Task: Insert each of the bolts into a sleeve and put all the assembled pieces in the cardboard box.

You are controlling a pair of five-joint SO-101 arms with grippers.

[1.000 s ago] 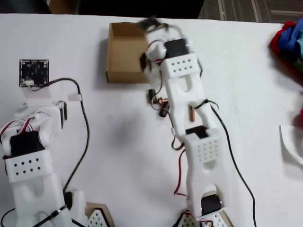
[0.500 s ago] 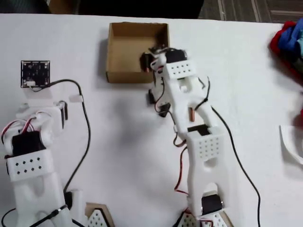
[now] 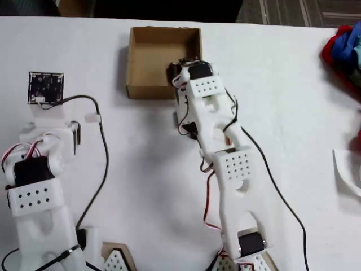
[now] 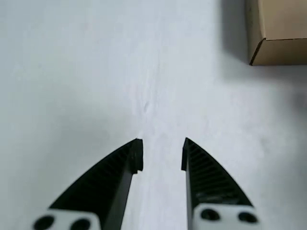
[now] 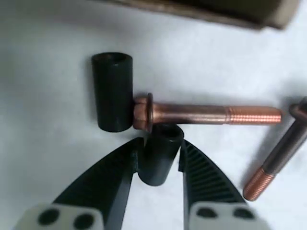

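Observation:
The cardboard box [image 3: 163,59] stands open at the far middle of the table. My right arm [image 3: 206,93] hangs over the spot just in front of the box's near right corner. In the right wrist view my right gripper [image 5: 159,153] is open around a black sleeve [image 5: 159,155]. A second black sleeve [image 5: 112,91] lies beyond it, with a copper bolt [image 5: 206,114] lying head-first against its side. Another bolt [image 5: 276,158] lies slanted nearby. My left gripper [image 4: 162,154] is open over bare table, and the box's corner [image 4: 278,28] lies farther off.
The left arm [image 3: 36,175] stands at the near left with a black cable [image 3: 102,152] looping beside it. A pile of coloured cloth [image 3: 344,48] and a white object [image 3: 345,172] lie at the right edge. The box's front wall [image 5: 216,12] is close to the loose parts.
My right arm has drawn back from over the box to the loose parts in front of it. The left arm has barely shifted.

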